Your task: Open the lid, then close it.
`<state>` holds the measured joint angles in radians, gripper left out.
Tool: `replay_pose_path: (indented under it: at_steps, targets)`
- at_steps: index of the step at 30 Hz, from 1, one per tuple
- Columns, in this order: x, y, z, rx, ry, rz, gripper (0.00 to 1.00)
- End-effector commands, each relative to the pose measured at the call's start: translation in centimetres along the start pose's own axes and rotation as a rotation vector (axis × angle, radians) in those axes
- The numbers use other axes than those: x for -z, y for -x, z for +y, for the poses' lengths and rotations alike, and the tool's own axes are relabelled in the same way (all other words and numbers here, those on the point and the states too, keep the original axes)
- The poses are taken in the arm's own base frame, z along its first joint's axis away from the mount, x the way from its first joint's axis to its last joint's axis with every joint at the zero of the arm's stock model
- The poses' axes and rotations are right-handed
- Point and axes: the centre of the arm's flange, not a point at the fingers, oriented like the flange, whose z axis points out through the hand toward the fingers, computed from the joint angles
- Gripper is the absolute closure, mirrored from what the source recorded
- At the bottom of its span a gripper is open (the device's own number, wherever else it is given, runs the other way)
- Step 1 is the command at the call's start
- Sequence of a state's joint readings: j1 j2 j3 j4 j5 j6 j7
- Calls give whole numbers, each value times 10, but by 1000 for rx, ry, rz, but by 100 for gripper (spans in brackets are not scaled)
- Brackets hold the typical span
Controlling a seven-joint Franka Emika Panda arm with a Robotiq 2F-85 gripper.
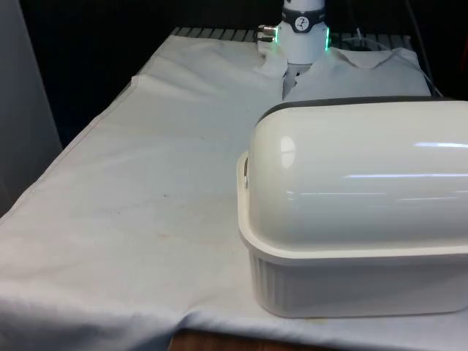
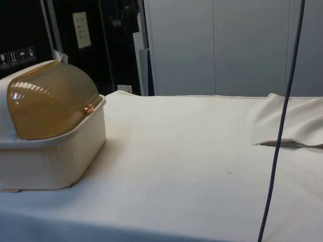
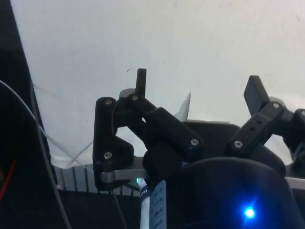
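White cloth-covered table (image 1: 131, 219) spans both fixed views. Cream ribbed plastic bread box (image 1: 351, 281) sits at the front view's right, near the table's near edge – its rounded roll-top lid (image 2: 50, 103), amber in the side view, is down & closed. Black two-finger gripper (image 3: 198, 88) hangs above bare cloth w/ fingers (image 3: 141, 81) spread wide, holding nothing.

No legible text, brand or no. anywhere. Side view, upper left: pale notice sheet (image 2: 81, 29) on dark cabinet, print unreadable; small white handling pictograms (image 2: 17, 56) on black panel, symbols only, no words.
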<state>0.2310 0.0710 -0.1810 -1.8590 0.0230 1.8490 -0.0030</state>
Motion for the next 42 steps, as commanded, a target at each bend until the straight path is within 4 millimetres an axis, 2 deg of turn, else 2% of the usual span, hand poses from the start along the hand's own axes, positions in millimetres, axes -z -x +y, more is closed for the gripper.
replay_pose_path:
  at_steps: [1, 8, 22, 25, 33, 42]
  targets:
    - [-1, -4, -8, -1, 2, 2, 0]
    - [-1, -16, -28, 5, 8, 7, 0]
    - [-2, -35, -52, 14, 8, 23, 0]
    - [-9, -38, -57, 16, 9, 27, 0]
    - [-31, -39, -58, 27, 14, 44, 0]
    - [-44, -36, -54, 45, 21, 78, 0]
